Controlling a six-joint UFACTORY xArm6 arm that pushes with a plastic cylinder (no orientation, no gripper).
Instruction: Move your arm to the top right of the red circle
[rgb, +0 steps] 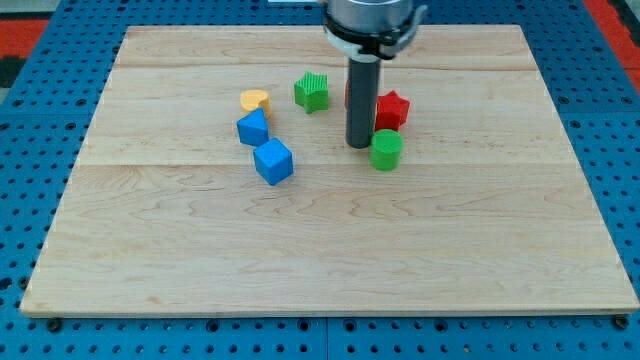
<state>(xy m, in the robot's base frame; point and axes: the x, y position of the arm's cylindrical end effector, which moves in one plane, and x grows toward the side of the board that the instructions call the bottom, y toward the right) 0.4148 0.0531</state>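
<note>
My tip (360, 146) rests on the wooden board (320, 250) just left of a green round block (386, 149), almost touching it. A red star block (393, 110) lies just right of the rod, above the green round block. Only a thin red sliver (347, 96) shows at the rod's left edge; its shape cannot be made out, since the rod hides the rest. My tip is below both red pieces.
A green star block (312, 91) lies left of the rod. Further left are a yellow block (255, 101), a blue block (253, 128) below it, and a blue cube (273, 161) lower still. Blue pegboard (30, 150) surrounds the board.
</note>
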